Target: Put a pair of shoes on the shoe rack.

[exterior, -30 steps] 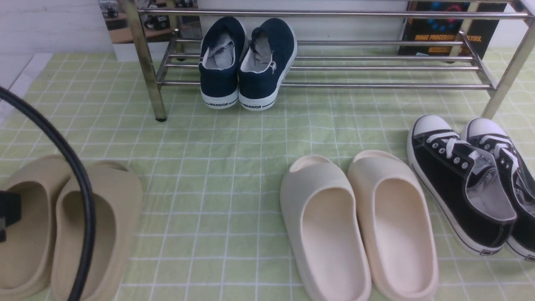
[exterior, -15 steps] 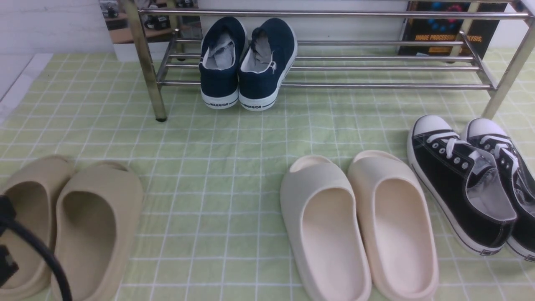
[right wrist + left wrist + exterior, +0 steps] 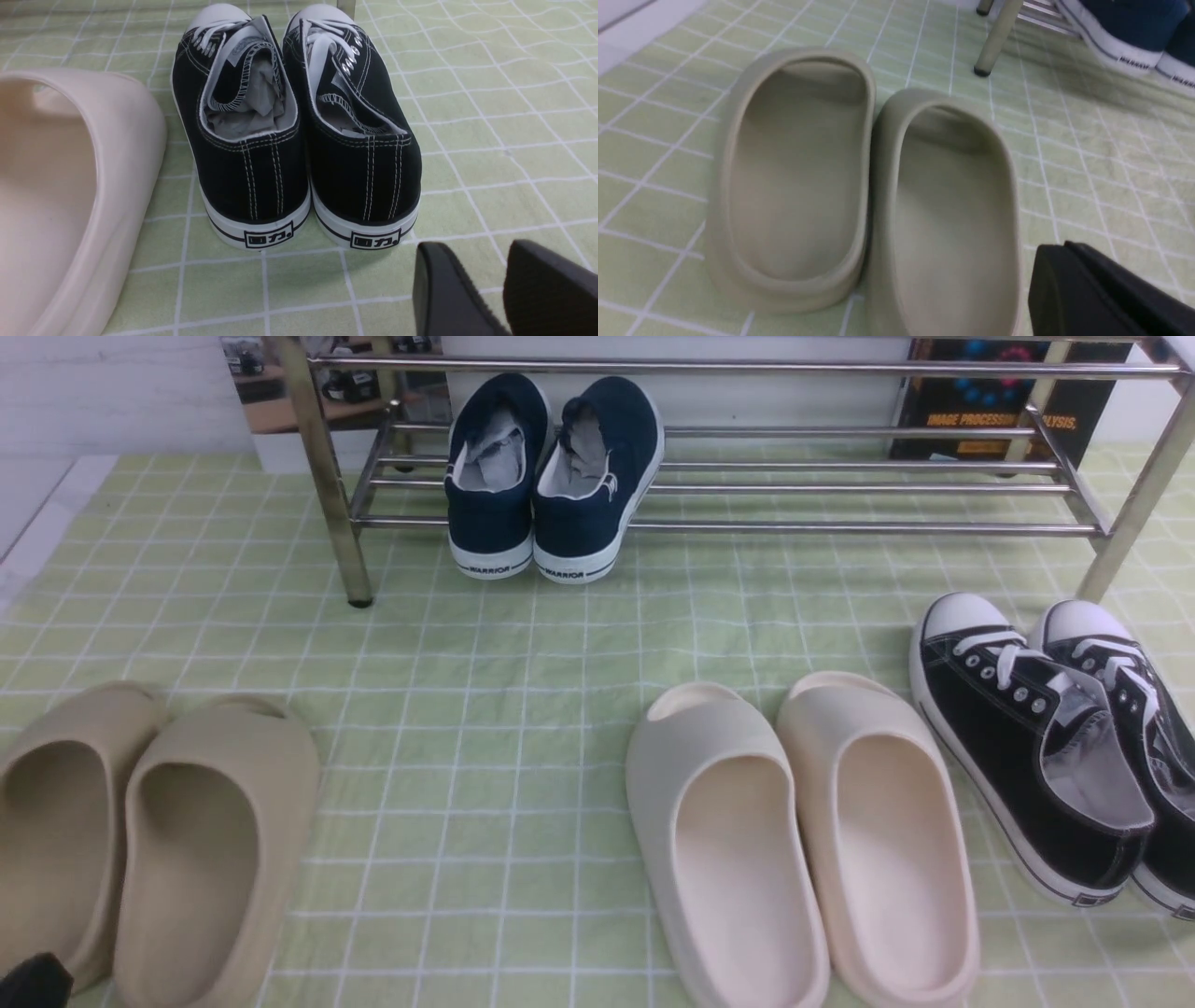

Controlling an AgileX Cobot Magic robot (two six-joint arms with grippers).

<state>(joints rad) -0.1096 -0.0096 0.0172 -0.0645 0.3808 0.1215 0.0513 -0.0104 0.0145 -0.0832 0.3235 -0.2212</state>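
Observation:
The pair of navy slip-on shoes (image 3: 551, 476) stands side by side on the lower bars of the metal shoe rack (image 3: 840, 527), near its left end. Their toes point to the back and their "WARRIOR" heels hang over the front bar. Their white-soled heels also show in the left wrist view (image 3: 1129, 42). My left gripper (image 3: 1066, 246) is shut and empty, low by the tan slides (image 3: 859, 186). Only a black bit of it (image 3: 33, 982) shows in the front view. My right gripper (image 3: 476, 261) is open and empty, just in front of the black sneakers (image 3: 299, 140). It is out of the front view.
Tan foam slides (image 3: 140, 840) lie at the front left and cream slides (image 3: 803, 840) at the front centre. Black lace-up sneakers (image 3: 1046, 747) lie at the right. All rest on a green checked cloth (image 3: 485, 709). A rack leg (image 3: 341, 541) stands at the left.
My left arm and its black cable have dropped down and left out of the front view. Only a black tip remains at the bottom left corner. The shoes have not moved.

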